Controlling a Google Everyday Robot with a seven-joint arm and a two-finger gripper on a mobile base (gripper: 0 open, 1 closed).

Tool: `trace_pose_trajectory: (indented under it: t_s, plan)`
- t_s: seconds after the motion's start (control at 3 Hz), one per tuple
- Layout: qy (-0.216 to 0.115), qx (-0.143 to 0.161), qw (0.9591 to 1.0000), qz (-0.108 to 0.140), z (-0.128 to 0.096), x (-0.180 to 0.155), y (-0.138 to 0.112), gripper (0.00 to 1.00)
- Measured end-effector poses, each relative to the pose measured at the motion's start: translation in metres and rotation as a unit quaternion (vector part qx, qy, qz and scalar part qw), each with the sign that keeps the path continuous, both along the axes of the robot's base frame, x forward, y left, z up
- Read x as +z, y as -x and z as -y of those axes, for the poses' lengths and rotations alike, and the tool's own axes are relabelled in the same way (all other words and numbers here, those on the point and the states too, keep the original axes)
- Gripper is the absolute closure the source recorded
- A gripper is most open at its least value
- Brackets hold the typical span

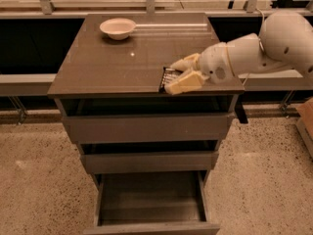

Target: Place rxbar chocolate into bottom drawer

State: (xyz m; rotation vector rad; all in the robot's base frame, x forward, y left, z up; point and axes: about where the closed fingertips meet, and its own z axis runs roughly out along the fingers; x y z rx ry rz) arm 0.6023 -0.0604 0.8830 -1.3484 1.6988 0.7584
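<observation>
The rxbar chocolate [167,78] is a small black bar with white lettering, held between the cream fingers of my gripper [177,74]. The gripper is shut on the bar, low over the front right part of the cabinet top [122,62]; I cannot tell whether the bar touches the top. The arm reaches in from the right. The bottom drawer [151,226] is pulled open below, and the part of its inside that shows holds nothing. The two wider drawers above it are pushed in.
A white bowl [118,27] stands at the back left of the cabinet top. A railing and glass run behind the cabinet. Speckled floor [39,180] lies on both sides. A brown box edge [307,121] is at the far right.
</observation>
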Motion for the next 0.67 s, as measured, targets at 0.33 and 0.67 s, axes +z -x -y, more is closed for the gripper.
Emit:
trace_pose_trajectory:
  t_s: [0.33,0.67]
  plan:
    - [0.031,-0.005,0.9989,-0.036,0.052,-0.055,0.021,1.00]
    - [0.053,0.016,0.9960,-0.069,0.082,-0.120,0.034,1.00]
